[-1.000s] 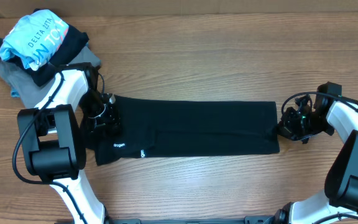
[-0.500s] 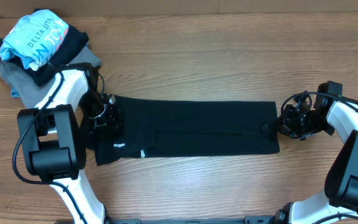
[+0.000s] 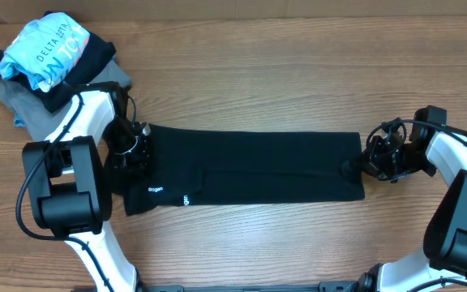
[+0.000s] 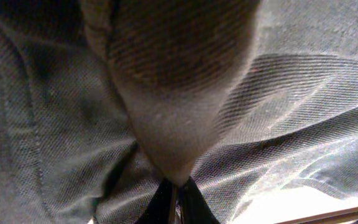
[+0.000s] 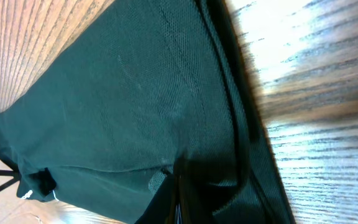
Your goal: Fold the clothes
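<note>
Mid-fold: pinched the black garment (image 3: 250, 166), stretched flat across the table (image 3: 258, 243), at both ends, with left gripper (image 4: 178, 199) and right gripper (image 5: 174, 193) each pressed together on fabric. Probably called next for lifting one end over the other.

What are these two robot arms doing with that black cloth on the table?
They are folding clothes. A long black garment lies spread flat across the wooden table. The left gripper is pinching the fabric at one end, and the right gripper is pinching the edge at the other end. No fold has been made yet. A light-blue shirt and a grey garment sit piled in the far corner, untouched.
</note>
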